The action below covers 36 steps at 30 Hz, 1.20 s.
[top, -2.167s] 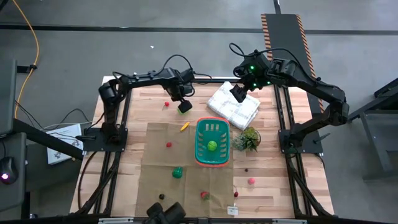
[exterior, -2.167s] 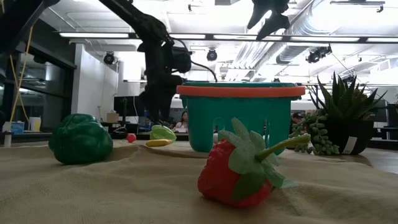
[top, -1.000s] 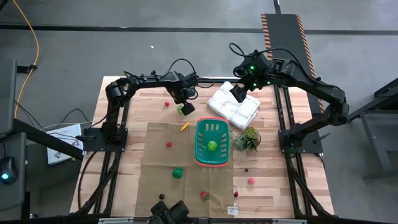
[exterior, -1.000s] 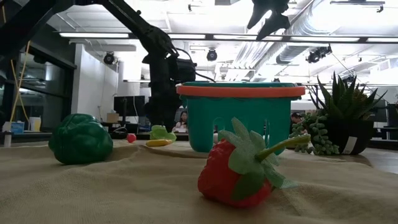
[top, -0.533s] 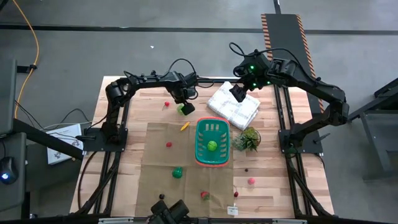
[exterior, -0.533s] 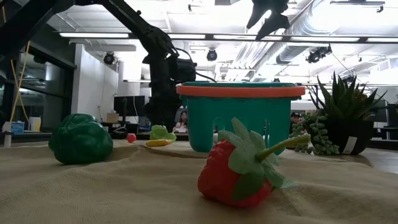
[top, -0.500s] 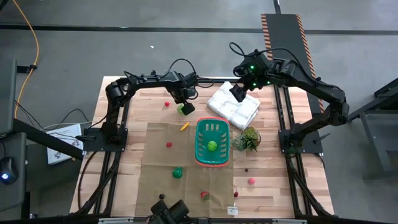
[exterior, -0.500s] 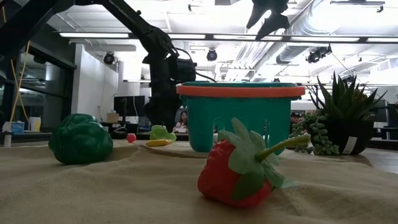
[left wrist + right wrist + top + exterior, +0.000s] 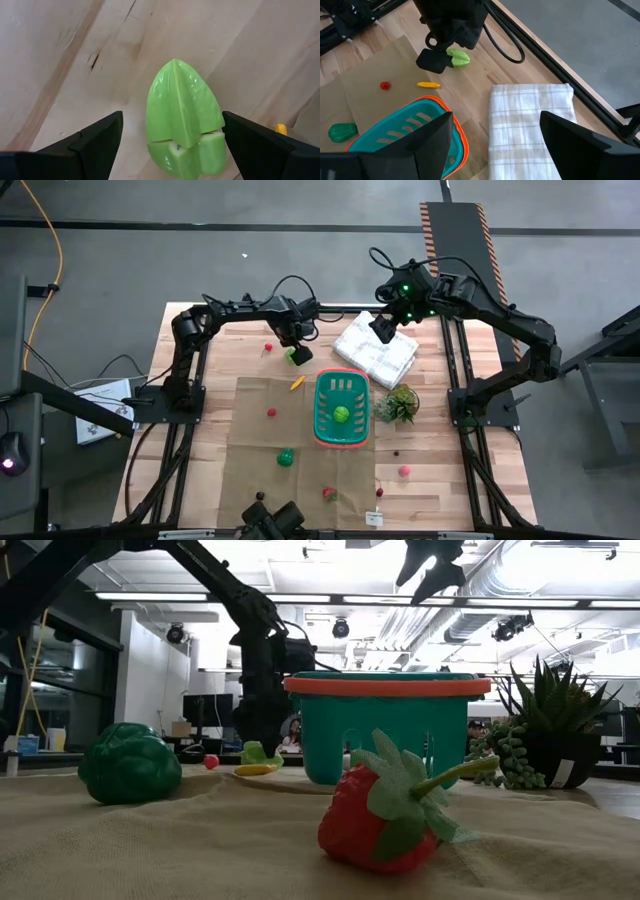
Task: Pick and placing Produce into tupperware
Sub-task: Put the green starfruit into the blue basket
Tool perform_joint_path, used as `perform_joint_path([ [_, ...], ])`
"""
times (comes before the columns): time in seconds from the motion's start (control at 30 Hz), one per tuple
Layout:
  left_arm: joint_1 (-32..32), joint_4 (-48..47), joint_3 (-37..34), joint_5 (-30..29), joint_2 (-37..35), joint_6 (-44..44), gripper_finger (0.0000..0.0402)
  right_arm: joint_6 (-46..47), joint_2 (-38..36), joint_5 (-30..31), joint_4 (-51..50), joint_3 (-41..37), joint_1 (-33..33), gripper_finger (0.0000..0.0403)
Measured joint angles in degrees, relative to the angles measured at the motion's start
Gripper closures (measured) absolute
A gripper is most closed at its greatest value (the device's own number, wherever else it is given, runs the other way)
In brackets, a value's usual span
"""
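A light green leafy piece of produce (image 9: 182,120) lies on the bare wood at the far side of the table, left of the white cloth. My left gripper (image 9: 171,120) points straight down over it, open, one finger on either side of the piece and only one of them apart from it; the right wrist view shows the same piece (image 9: 460,57). The teal tupperware basket (image 9: 328,420) stands on the brown mat with a round green piece (image 9: 341,414) inside. My right gripper (image 9: 383,330) hangs open high above the cloth.
A white checked cloth (image 9: 375,350) and a spiky potted plant (image 9: 400,404) sit right of the basket. A yellow piece (image 9: 297,383), a dark green piece (image 9: 285,457) and several red berries, such as (image 9: 271,412), lie scattered on the mat and the wood.
My left gripper came a little toward the table's right edge and down over the light green piece more than a second ago; during the last second neither arm nor any piece has moved.
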Motion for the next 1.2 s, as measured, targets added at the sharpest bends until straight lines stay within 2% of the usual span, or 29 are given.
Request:
perform_joint_path([
  [0.63,0.02,0.66,-0.01,-0.05,0.00,0.01,0.0076,0.00,0.00,0.00,0.05,0.00,0.00,0.0114],
  [1.2,0.00,-0.05,0.00,-2.41,0.00,1.01,0.0076,-0.01,0.00,0.01,0.11,0.00,0.00,0.0114],
])
